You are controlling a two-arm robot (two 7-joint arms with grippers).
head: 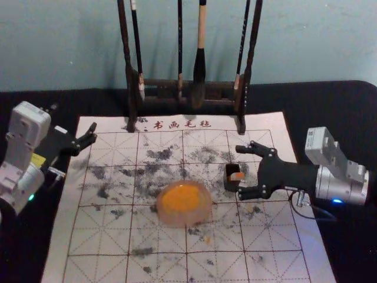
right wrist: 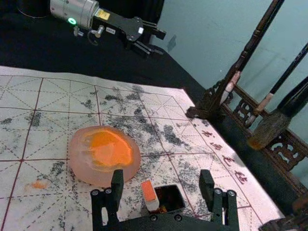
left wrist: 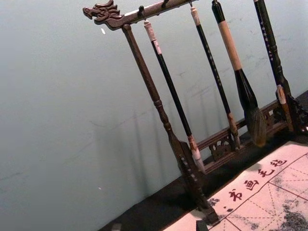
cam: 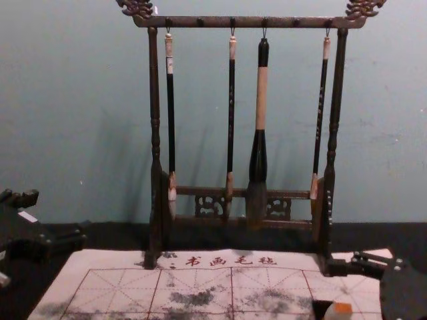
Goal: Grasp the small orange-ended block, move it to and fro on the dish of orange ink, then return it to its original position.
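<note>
Left edge: left pincer point(head: 92, 133) parked, fingers spread. Upper centre: brushes point(head: 201, 32) hung from wooden rack point(head: 131, 88). Centre: dish of orange ink point(head: 185, 220) set on gridded mat point(head: 97, 266). Right of centre: dark pot point(head: 231, 168), orange-ended block point(head: 237, 176) seen at its right side. Right: right pincer point(head: 240, 171) released, block framed between parted fingers, ungripped.

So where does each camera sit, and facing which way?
Right wrist view: on that arm, looking past the right pincer at the ink dish; left pincer farther off.
Left wrist view: on that arm, facing the brush rack; the left pincer peeks in.
Head view: up top, looking forward and down at the mat; both arms show.
Chest view: lower, facing forward; both pincers near the edges.
Head and right wrist views share the dish.
</note>
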